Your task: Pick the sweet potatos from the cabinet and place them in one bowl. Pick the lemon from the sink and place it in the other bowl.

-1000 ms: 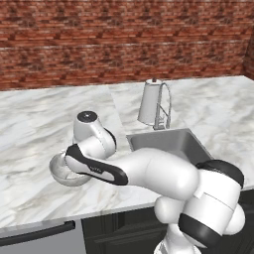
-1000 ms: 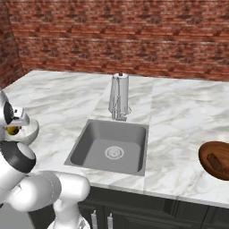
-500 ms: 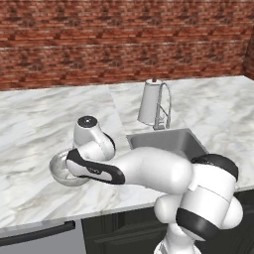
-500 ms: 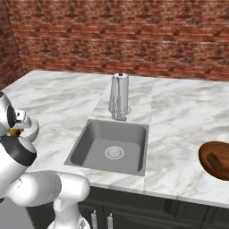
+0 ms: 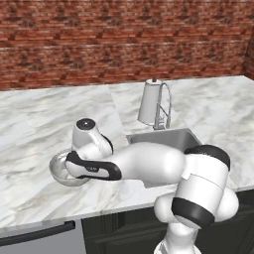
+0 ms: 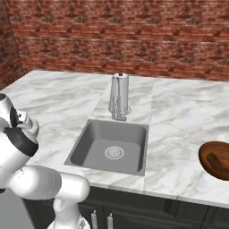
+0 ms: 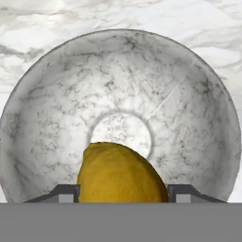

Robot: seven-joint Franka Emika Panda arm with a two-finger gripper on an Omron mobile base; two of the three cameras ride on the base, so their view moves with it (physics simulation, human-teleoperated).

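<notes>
Lemon (image 7: 122, 174) clamped in the hand (image 7: 122, 193), tapered end toward marbled bowl (image 7: 198, 118) below

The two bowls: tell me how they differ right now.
The marbled bowl is pale grey stone-like; the wooden bowl is dark brown. The marbled bowl has the lemon hanging over it in the jaws; the wooden bowl holds brown tubers. Both are round and sit on the marble counter.

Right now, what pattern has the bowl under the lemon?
The bowl is pale grey-white, marbled with dark veins; hand view.
</notes>
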